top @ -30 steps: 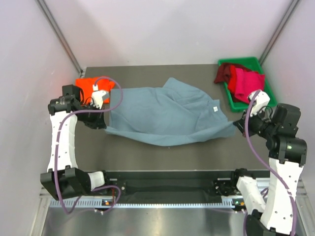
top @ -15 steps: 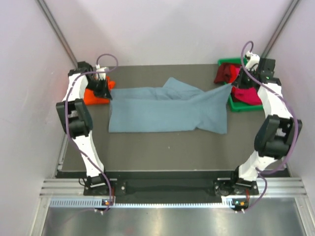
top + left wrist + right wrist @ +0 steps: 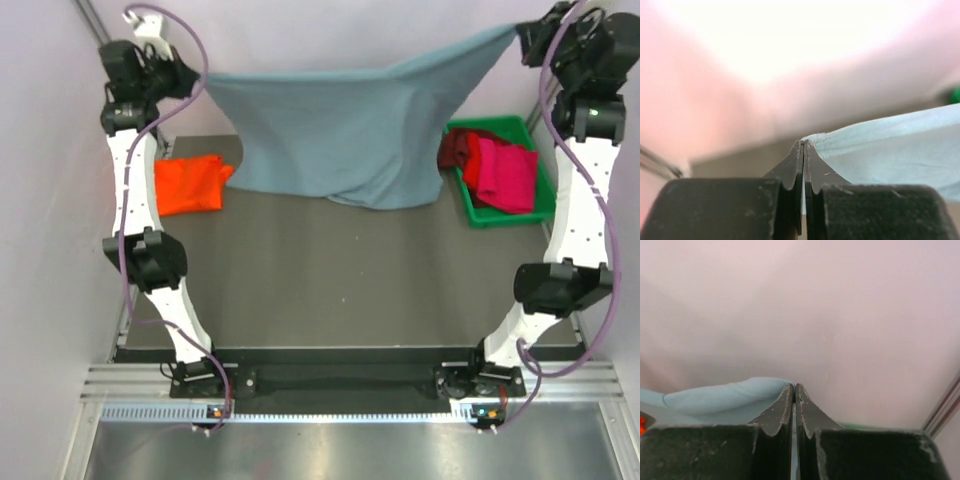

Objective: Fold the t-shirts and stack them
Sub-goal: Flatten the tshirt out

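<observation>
Blue-grey shirt [image 3: 350, 130] hangs spread between both arms, over the far part of the table [image 3: 330, 280]. Left gripper [image 3: 193, 80] is clamped on one top corner and right gripper [image 3: 522, 32] on the other. Orange shirt [image 3: 188, 184] lies at table left; crimson shirts [image 3: 500, 172] lie in the bin [image 3: 520, 216]
</observation>
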{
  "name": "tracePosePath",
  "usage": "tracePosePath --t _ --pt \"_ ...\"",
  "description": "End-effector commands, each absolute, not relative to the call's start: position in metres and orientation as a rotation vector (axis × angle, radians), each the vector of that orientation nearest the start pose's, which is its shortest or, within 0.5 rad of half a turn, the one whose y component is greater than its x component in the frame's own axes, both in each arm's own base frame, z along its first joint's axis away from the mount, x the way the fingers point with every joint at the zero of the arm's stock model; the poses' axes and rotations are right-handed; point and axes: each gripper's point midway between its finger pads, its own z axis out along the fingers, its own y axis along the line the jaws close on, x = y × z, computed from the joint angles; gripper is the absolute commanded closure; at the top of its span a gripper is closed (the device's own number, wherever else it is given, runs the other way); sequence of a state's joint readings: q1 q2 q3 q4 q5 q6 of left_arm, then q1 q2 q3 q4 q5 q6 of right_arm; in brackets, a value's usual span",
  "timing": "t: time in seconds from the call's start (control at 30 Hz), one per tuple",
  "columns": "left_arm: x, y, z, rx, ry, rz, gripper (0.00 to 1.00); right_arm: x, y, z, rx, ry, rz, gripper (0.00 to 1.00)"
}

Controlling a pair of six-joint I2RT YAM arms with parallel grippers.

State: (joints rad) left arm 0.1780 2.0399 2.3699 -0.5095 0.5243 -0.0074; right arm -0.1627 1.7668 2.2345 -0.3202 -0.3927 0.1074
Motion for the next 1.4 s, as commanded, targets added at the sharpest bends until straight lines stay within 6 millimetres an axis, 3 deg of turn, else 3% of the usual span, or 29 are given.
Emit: tracePosePath --t 0.0,0.1,0.2,0.37,0.57,0.7,0.77,0.9,1.03,1.07,1.13,1.17,1.23,1.37 --pt "0.520 0.017 0.548 0.218 1.351 -0.219 1.00 0.436 -0.006 0.628 -0.140 1.183 0.190 1.00" --pt "0.487 0.013 0.591 0.242 1.230 -0.177 1.00 0.405 0.002 0.641 -0.163 1.152 0.188 1.00" --pt "0.462 0.011 0.622 0.244 1.153 -0.144 1.00 0.381 0.005 0.648 -0.174 1.130 0.172 1.00" --pt "0.428 0.015 0.652 0.232 1.078 -0.087 1.00 0.344 0.002 0.669 -0.161 1.063 0.115 1.00" --pt "0.411 0.015 0.652 0.256 1.086 -0.041 1.00 0.306 -0.008 0.690 -0.132 1.000 0.031 1.00" --pt "0.423 0.029 0.640 0.233 1.121 0.011 1.00 0.303 -0.023 0.700 -0.084 0.958 -0.031 1.00" --pt "0.435 0.034 0.631 0.218 1.146 0.014 1.00 0.312 -0.029 0.700 -0.070 0.959 -0.043 1.00" --pt "0.473 0.041 0.590 0.204 1.266 -0.015 1.00 0.368 -0.048 0.678 -0.037 1.033 -0.034 1.00" --pt "0.520 0.046 0.525 0.209 1.420 -0.071 1.00 0.421 -0.062 0.653 -0.032 1.094 -0.043 1.00" --pt "0.527 0.048 0.515 0.209 1.442 -0.070 1.00 0.446 -0.067 0.636 -0.030 1.132 -0.041 1.00" --pt "0.549 0.052 0.485 0.202 1.498 -0.079 1.00 0.466 -0.075 0.623 -0.028 1.154 -0.056 1.00" --pt "0.557 0.056 0.477 0.191 1.509 -0.071 1.00 0.488 -0.081 0.605 -0.021 1.190 -0.055 1.00" --pt "0.576 0.061 0.458 0.176 1.528 -0.067 1.00 0.513 -0.089 0.591 -0.013 1.206 -0.066 1.00" --pt "0.602 0.062 0.462 0.202 1.480 0.009 1.00 0.532 -0.096 0.604 0.011 1.130 -0.080 1.00"
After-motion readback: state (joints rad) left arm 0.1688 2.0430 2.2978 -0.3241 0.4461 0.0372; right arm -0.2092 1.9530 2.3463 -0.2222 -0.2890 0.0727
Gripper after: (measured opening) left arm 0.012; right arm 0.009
